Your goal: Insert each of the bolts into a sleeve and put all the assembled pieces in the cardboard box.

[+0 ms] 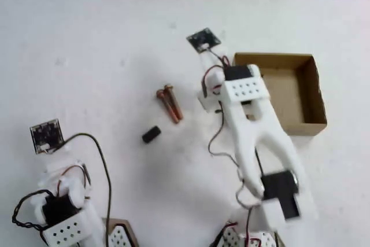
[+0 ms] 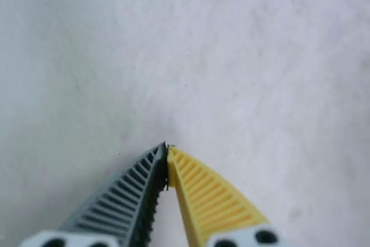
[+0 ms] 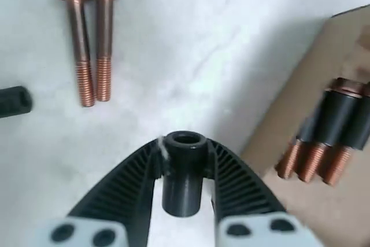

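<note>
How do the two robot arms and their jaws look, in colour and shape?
The left arm and the right arm are white plastic with black motors; thin red and black cables run along them. Each carries a small square black board near its wrist. The left jaws are ribbed and pointed, one grey and one yellow; the right jaws are both black and ribbed.

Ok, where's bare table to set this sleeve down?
Widest bare table lies left of the two bolts, toward the far edge. Another bare patch lies ahead of the left tool. Crowded: from the bolts and loose sleeve across to the cardboard box, where the right tool grips its sleeve.
</note>
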`<control>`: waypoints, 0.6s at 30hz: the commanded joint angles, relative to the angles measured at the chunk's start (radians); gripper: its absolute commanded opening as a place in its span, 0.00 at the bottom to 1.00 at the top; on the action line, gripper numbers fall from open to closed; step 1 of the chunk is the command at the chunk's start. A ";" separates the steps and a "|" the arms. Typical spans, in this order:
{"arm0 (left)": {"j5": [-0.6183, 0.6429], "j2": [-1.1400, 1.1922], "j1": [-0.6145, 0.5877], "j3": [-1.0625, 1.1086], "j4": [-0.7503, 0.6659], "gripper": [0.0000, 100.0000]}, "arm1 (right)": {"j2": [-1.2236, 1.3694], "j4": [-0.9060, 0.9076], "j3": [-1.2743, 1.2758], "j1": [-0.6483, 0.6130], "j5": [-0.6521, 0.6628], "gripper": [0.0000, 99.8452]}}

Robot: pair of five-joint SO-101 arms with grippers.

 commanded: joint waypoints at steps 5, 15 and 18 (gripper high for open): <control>-0.008 -0.012 -0.001 -0.003 0.000 0.02 | -0.404 0.219 -0.020 0.005 0.003 0.02; -0.005 -0.012 0.001 -0.003 -0.002 0.02 | -0.809 0.226 0.264 0.005 0.005 0.02; -0.006 -0.012 0.001 -0.008 -0.002 0.02 | -0.926 0.101 0.436 0.005 0.002 0.02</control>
